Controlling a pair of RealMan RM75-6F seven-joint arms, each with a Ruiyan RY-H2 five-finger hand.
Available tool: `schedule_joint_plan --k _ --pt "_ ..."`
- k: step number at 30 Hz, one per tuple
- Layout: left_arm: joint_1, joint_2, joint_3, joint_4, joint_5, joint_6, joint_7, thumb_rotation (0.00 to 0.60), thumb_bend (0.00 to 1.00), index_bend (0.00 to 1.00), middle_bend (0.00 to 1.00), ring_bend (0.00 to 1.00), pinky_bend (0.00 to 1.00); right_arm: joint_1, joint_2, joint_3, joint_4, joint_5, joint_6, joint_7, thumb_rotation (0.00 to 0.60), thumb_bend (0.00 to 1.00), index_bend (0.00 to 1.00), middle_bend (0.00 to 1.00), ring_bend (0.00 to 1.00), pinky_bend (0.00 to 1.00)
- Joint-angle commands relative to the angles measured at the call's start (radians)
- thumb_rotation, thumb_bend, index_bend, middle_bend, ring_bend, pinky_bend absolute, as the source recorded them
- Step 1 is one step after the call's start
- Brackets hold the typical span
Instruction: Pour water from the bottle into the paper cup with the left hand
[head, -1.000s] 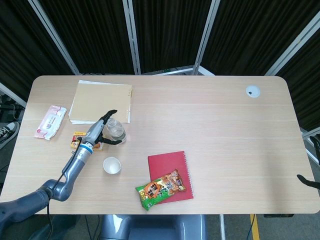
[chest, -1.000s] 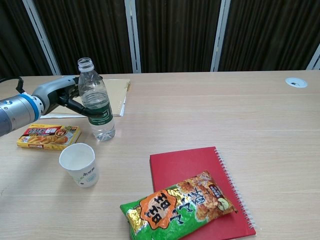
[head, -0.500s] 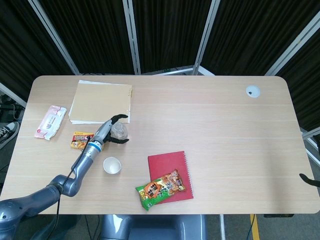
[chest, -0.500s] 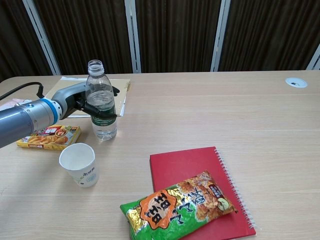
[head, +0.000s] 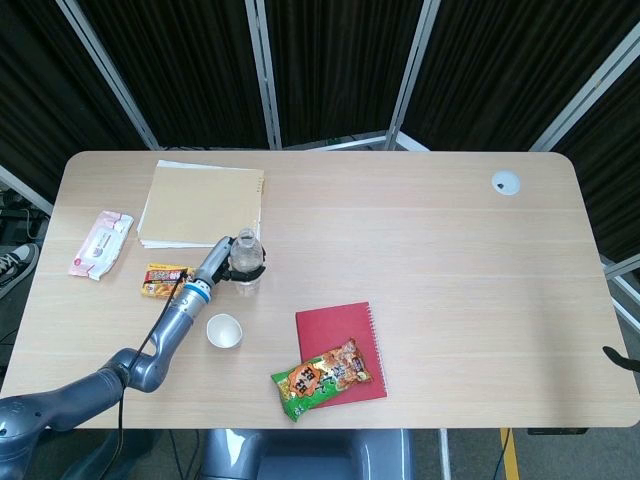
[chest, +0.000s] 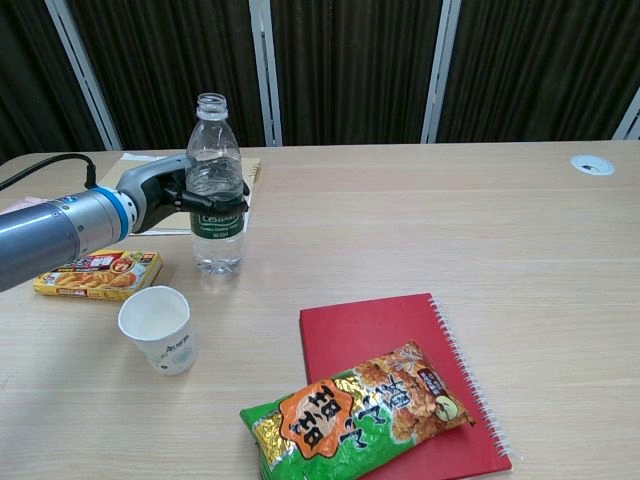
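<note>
A clear uncapped water bottle (chest: 217, 215) with a green label stands upright on the table, and it shows from above in the head view (head: 245, 262). My left hand (chest: 165, 190) grips it around the middle from the left, fingers wrapped over the label; the head view shows this hand (head: 221, 262) too. The white paper cup (chest: 157, 328) stands open and upright in front of the bottle, a little to its left (head: 224, 330). Only a dark sliver of my right hand (head: 622, 359) shows at the table's right edge.
A yellow snack box (chest: 95, 272) lies left of the bottle. A red notebook (chest: 400, 345) with a green snack bag (chest: 350, 415) on it lies at the front centre. A tan folder (head: 200, 205) and a pink wipes pack (head: 100, 243) lie at the back left.
The bottle has gone from tilted to upright and shifted right. My left hand's fingers have closed around it. The right hand sliver has drawn back toward the edge.
</note>
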Motion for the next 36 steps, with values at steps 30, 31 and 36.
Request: schedule_joint_plan --k 30,31,36 --pt "0.133 0.409 0.282 -0.092 0.258 0.106 0.199 0.6 0.65 0.6 0.5 0.36 0.36 -0.009 -0.014 -0.009 -0.035 -0.021 0.035 -0.081 0.6 0.0 0.0 0.0 0.0 0.0" --pt "0.133 0.407 0.286 -0.088 0.263 0.11 0.21 0.6 0.65 0.6 0.5 0.36 0.36 -0.009 -0.014 -0.008 -0.035 -0.02 0.036 -0.082 0.6 0.0 0.0 0.0 0.0 0.0" --pt "0.129 0.393 0.302 -0.057 0.289 0.147 0.308 0.6 0.65 0.6 0.5 0.36 0.36 -0.013 -0.013 -0.005 -0.038 -0.015 0.043 -0.084 0.6 0.0 0.0 0.0 0.0 0.0"
